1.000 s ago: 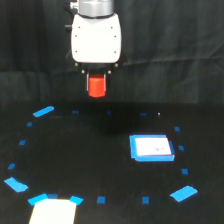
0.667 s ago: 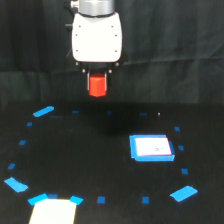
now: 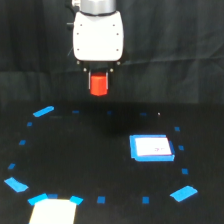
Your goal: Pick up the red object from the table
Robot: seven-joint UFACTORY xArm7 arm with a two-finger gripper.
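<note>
The red object (image 3: 99, 84), a small red-orange block, hangs in the air above the black table (image 3: 100, 160), well clear of its surface. My gripper (image 3: 99, 82) is shut on it from above, dark fingers on either side of the block. The white gripper body sits directly over it at the top centre of the exterior view. The block's top is hidden between the fingers.
A flat white square with a blue border (image 3: 151, 148) lies on the table toward the exterior view's right. Blue tape pieces (image 3: 43, 111) and small blue squares ring the table. A pale patch (image 3: 52, 211) lies at the bottom left. Black cloth hangs behind.
</note>
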